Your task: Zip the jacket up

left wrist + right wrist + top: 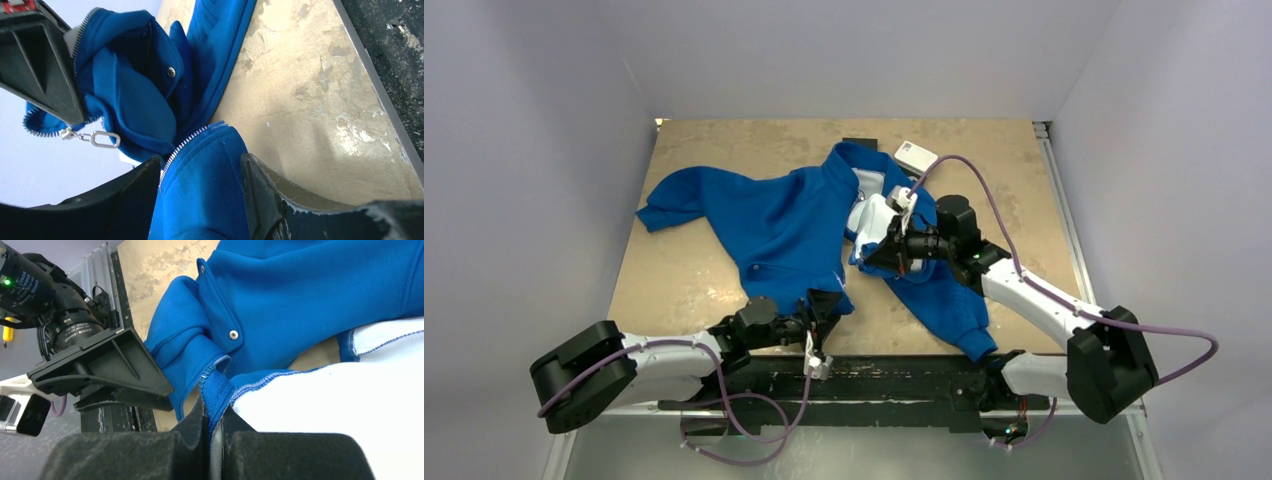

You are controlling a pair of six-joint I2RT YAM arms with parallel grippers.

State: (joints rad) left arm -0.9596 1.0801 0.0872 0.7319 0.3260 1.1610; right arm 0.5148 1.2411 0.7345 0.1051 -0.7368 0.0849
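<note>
The royal-blue jacket (779,225) lies spread on the table with its white lining (871,212) showing at the collar. My left gripper (827,306) sits at the near hem. In the left wrist view its fingers (262,197) stand apart around a folded hem corner (202,185) edged with zipper teeth (180,146), and the fabric fills most of the gap. My right gripper (872,254) is shut on the jacket's other front edge, pinching the blue zipper tape (216,390) beside the lining (350,390). A silvery zipper pull (104,139) hangs below the right gripper's finger (42,70).
A small white box (915,155) and a dark flat object (860,144) lie at the table's far edge. A black rail (894,375) runs along the near edge. A metal track (1056,200) borders the right side. Purple cables loop from both arms.
</note>
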